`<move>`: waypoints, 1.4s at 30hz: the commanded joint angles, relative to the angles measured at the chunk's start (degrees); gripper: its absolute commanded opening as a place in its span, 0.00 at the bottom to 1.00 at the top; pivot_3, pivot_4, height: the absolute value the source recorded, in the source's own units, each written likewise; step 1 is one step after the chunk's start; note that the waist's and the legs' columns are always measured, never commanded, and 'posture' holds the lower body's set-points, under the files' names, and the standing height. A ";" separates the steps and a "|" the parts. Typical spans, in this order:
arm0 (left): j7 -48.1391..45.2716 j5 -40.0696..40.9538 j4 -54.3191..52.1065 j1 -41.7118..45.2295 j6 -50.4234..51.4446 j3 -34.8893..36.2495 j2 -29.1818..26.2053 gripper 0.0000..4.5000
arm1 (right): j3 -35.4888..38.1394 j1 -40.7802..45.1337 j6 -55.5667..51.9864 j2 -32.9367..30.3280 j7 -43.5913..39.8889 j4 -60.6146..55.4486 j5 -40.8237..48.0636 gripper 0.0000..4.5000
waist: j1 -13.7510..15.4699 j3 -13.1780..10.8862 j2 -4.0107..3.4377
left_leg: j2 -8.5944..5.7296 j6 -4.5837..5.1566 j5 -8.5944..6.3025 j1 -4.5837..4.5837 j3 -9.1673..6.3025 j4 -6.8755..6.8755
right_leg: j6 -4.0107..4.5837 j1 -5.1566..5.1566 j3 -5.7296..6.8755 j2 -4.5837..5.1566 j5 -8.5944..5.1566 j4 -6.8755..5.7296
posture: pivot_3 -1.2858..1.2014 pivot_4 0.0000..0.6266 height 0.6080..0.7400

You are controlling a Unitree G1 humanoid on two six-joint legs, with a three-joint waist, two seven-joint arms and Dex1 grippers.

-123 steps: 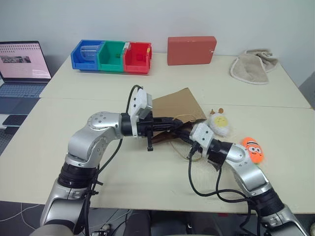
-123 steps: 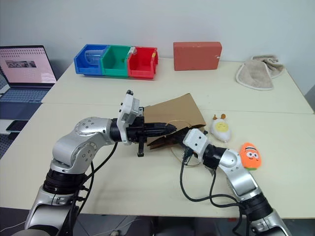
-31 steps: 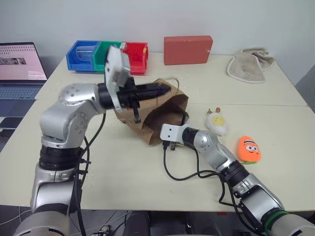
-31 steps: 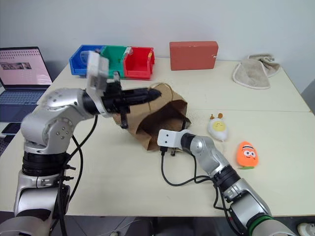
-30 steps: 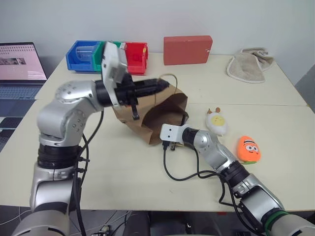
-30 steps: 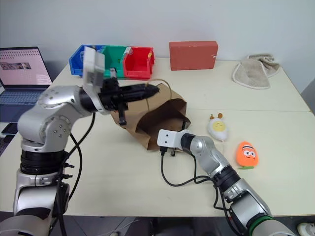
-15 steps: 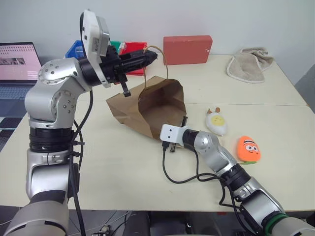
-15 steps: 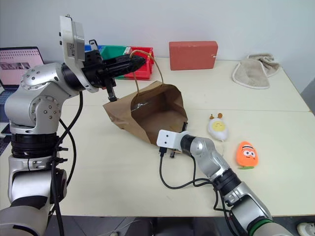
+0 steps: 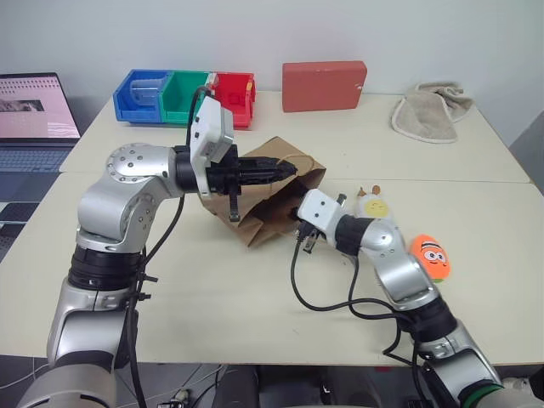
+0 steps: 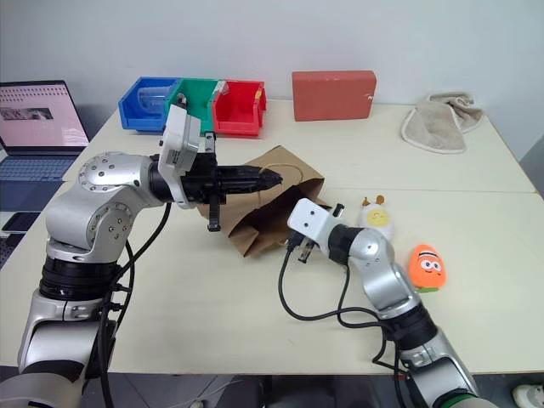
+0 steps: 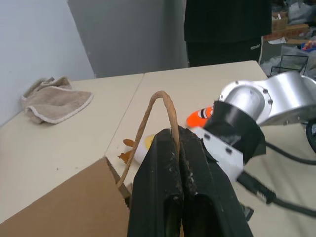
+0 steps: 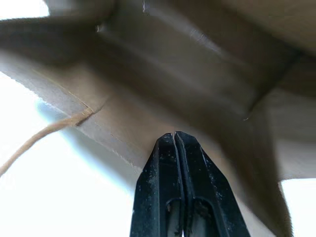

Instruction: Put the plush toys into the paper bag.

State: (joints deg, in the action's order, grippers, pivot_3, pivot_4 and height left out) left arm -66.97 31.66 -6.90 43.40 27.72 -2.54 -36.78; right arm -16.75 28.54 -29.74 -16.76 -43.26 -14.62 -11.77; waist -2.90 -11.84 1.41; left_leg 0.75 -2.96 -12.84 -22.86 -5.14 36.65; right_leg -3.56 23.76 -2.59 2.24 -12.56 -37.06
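While left gripper (image 11: 177, 148) pinches paper bag (image 9: 276, 204) handle, right gripper (image 12: 175, 143) closed empty at its rim.

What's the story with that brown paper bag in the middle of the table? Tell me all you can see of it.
The paper bag looks like plain brown kraft paper, creased and partly crumpled, lying tilted on the cream table with its mouth towards the robot's right arm. It has thin twisted paper loop handles; the left gripper is shut on one handle, holding that side up. The right gripper, shut, is at the edge of the bag's mouth. Its inside looks dark and shadowed. The plush toys lie outside it.
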 commanded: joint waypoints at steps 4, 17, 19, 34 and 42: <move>0.16 1.23 -4.06 -1.94 1.41 -0.04 0.17 0.00 | 6.67 -3.10 -3.45 -11.96 -11.89 -13.71 12.67 0.01 | 0.20 0.00 0.01 | 0.00 0.00 0.00 -0.03 0.01 0.03 | 0.00 -0.02 0.00 0.01 0.00 0.05 | 0.52 0.24 1.00; 3.03 3.56 -5.93 -2.40 3.83 0.40 3.14 0.00 | 4.76 -5.61 4.08 -14.18 -3.23 -10.00 12.02 0.01 | 0.15 0.00 0.01 | 0.01 0.00 0.00 0.00 0.06 0.06 | -0.01 -0.02 -0.02 0.00 0.00 0.03 | 0.52 0.24 1.00; 3.29 4.26 -6.68 -2.38 4.66 0.61 2.79 0.00 | 3.04 -6.05 9.10 -13.91 -0.68 -7.77 9.12 0.01 | 0.14 0.00 0.01 | 0.01 0.00 0.00 0.00 0.06 0.05 | -0.01 -0.02 -0.03 0.01 0.00 0.05 | 0.52 0.24 1.00; 5.30 5.50 -7.92 -2.98 6.02 1.38 2.40 0.00 | -7.68 -3.43 33.43 -8.88 14.91 11.03 -12.40 0.01 | 0.02 0.00 0.01 | 0.01 0.00 0.00 0.00 0.07 0.03 | 0.00 -0.01 -0.04 0.00 0.00 0.03 | 0.52 0.24 1.00; 5.51 3.22 -6.05 -2.91 3.95 1.81 1.67 0.00 | -8.81 1.95 33.70 -0.05 20.79 23.13 -15.77 0.01 | -0.04 0.00 0.01 | 0.01 0.00 0.00 0.02 0.05 0.04 | 0.03 -0.02 -0.03 0.00 0.02 0.01 | 0.52 0.24 1.00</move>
State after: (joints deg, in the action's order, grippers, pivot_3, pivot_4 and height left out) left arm -61.73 35.32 -12.56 39.80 33.11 -2.00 -34.67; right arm -25.75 29.36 2.97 -17.00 -24.30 7.95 -26.33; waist -2.95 -11.84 1.42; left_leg 0.76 -2.97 -12.84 -22.85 -5.09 36.68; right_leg -3.53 23.74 -2.63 2.24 -12.54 -37.04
